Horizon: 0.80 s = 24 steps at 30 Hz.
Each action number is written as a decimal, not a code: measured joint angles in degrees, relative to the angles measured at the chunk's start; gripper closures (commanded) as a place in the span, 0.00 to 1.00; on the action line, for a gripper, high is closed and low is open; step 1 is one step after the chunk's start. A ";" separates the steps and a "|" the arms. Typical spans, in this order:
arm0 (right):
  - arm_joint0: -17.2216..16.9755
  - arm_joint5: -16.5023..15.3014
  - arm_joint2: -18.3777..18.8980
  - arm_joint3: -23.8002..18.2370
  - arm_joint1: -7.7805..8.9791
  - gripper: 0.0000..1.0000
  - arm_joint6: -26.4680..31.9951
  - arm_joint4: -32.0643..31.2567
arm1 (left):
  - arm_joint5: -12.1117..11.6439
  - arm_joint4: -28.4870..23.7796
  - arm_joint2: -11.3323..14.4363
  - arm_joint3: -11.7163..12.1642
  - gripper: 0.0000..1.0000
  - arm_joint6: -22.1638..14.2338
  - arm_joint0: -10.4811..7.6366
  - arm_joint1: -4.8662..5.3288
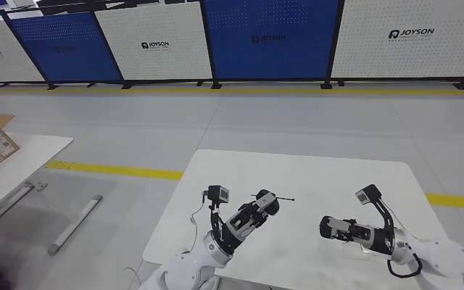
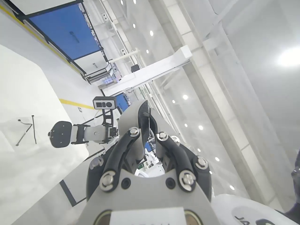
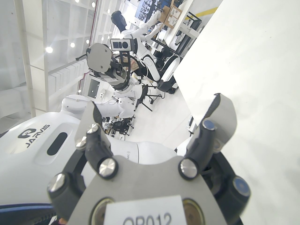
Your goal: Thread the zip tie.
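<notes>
We're early in this one: the left end effector (image 1: 267,201) is held well above the surface (image 1: 304,170) with its fingers drawn together, and from the left wrist view it looks to be pinching the zip tie (image 1: 284,197), a thin black strip running between the pads. From the top, the strip is poking out past the fingertips on the side facing the other arm, hanging free in the air. The right end effector (image 3: 156,104) is waiting well apart from that free end, its fingers spread wide with nothing between them, turned toward its partner. Beyond the right end effector, on the side away from the left one, two loose ties (image 2: 34,129) are lying flat on the surface, one straight and one bent, close beside each other. So the pickup looks done, judging by that grip. What I'm not seeing is any loop: the strip is looking straight, tail not yet through the head. My read is that the remaining work is the real work, with the open end effector needing to come in, take the free end, curl it round and feed it through the small locking head.
</notes>
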 measured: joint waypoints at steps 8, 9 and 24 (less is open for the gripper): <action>0.00 0.00 0.00 0.00 0.00 0.00 0.00 0.00 | 0.08 0.07 0.02 0.04 1.00 0.05 -0.03 0.00; 0.00 0.00 0.00 0.00 0.00 0.00 0.00 0.00 | 0.08 0.07 0.02 0.04 1.00 0.05 -0.03 0.00; 0.00 0.00 0.00 0.00 0.00 0.00 0.00 0.00 | -1.65 1.68 -0.20 -5.37 1.00 2.21 0.00 -0.38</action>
